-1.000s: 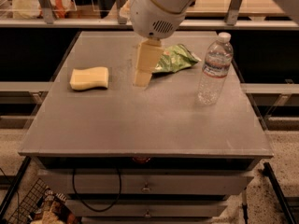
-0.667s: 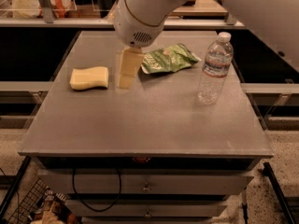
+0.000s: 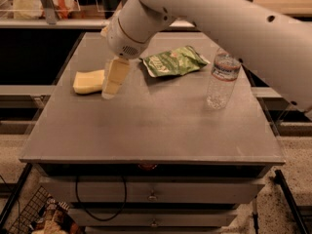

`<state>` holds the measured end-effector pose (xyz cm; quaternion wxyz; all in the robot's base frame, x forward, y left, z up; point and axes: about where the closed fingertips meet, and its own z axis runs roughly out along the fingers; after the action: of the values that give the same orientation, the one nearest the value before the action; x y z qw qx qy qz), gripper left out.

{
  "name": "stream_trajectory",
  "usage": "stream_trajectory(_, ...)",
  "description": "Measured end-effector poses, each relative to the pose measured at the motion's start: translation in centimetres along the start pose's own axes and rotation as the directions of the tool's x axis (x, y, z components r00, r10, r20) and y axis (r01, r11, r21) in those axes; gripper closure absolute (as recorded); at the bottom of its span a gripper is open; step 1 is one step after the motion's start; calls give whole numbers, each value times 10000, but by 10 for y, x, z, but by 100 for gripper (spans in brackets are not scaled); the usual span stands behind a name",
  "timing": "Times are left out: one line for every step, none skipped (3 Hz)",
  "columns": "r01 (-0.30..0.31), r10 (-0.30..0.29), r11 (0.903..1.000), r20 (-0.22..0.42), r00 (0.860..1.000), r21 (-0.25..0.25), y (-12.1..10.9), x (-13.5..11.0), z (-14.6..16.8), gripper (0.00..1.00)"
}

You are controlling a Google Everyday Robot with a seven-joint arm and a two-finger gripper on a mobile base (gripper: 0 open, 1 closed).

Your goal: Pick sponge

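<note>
The sponge (image 3: 87, 82) lies flat on the table (image 3: 146, 126), toward its left edge. The gripper (image 3: 108, 92) hangs just at the sponge's 3 o'clock, tilted tip-down, holding nothing; whether it is spread or closed, or touches the sponge, is unclear. At its 2 o'clock lies a crinkled green bag (image 3: 174, 61), contents hidden, and at the bag's 4 o'clock stands a clear capped bottle (image 3: 222, 79).

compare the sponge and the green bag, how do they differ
The sponge is pale yellow and smooth; the green bag is crinkled and printed. The sponge is a thick block; the bag is bigger and flatter. The gripper hangs at the sponge's end nearest the bag; the bag lies apart from it. Both rest on the table.
</note>
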<state>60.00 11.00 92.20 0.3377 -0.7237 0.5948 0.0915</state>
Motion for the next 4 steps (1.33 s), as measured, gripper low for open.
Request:
stream_trajectory(-441,445,9988,203,9988,-226,-4,0,30,0)
stream_trajectory(-739,749,9953,140,9971,-633,-5,-1,58,0)
stream_trajectory(-805,794,9913,-145,9967,-1046,-4,-4,82,0)
stream_trajectory(-889,826,9859,-496,9953,-1418,0,-2,103,0)
